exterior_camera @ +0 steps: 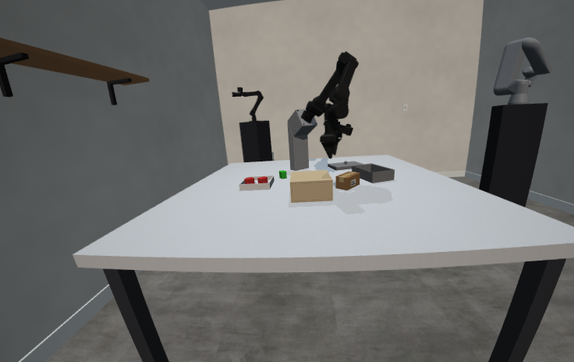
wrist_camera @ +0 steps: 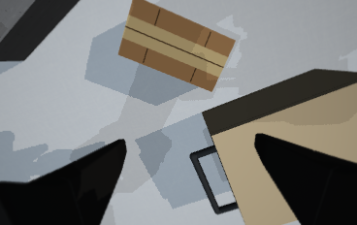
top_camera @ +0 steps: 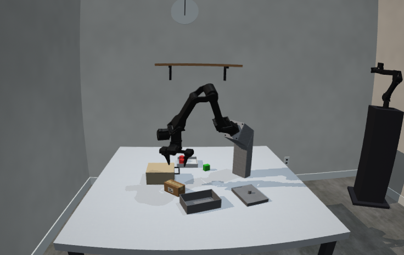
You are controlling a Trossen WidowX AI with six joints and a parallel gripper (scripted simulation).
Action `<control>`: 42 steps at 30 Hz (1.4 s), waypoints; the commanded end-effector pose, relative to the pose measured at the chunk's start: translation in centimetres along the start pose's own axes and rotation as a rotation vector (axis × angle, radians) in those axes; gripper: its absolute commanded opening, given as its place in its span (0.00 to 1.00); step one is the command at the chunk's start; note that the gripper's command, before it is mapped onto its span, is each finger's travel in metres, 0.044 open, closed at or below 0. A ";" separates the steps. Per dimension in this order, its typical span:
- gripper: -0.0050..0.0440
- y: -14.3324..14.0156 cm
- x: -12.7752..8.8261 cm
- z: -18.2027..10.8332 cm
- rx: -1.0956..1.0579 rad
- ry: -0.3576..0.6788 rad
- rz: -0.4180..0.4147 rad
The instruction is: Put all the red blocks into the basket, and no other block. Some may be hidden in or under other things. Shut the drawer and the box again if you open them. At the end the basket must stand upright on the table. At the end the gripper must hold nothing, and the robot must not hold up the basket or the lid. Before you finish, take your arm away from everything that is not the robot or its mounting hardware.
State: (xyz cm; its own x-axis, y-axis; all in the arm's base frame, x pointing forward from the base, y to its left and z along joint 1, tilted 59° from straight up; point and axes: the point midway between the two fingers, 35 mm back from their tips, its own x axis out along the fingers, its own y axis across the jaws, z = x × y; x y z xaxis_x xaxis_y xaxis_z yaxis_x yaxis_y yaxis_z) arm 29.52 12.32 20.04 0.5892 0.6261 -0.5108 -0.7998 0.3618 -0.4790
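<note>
Two red blocks [exterior_camera: 249,180] [exterior_camera: 262,179] lie in the shallow white basket [exterior_camera: 256,186] [top_camera: 193,164] at the back of the table; in the top view they show as one red patch [top_camera: 181,159] behind my fingers. My gripper [top_camera: 177,163] [exterior_camera: 328,151] [wrist_camera: 190,142] is open and empty. It hangs above the handle end of the tan drawer unit [top_camera: 159,172] [exterior_camera: 310,185] [wrist_camera: 294,142]. The drawer's dark handle [top_camera: 177,170] [wrist_camera: 207,186] lies just below and between my fingertips, and the drawer looks shut. A green block [top_camera: 206,167] [exterior_camera: 283,174] sits on the table beside the basket.
A small brown cardboard box [top_camera: 174,187] [exterior_camera: 348,180] [wrist_camera: 178,46] lies in front of the drawer unit. A dark grey open box [top_camera: 200,201] [exterior_camera: 373,172] [wrist_camera: 3,29] stands nearby, its lid [top_camera: 249,195] [exterior_camera: 342,165] flat on the table beside it. The arm's grey base column [top_camera: 243,155] stands at the back right.
</note>
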 end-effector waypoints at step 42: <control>1.00 34.8 0.3 5.9 -0.502 0.018 -0.007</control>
State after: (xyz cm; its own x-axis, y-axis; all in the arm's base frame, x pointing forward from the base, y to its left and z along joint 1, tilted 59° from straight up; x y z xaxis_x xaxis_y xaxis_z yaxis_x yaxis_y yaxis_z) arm 2.61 29.19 9.07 0.5946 0.6129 -0.5203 -0.6742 0.0275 -0.7381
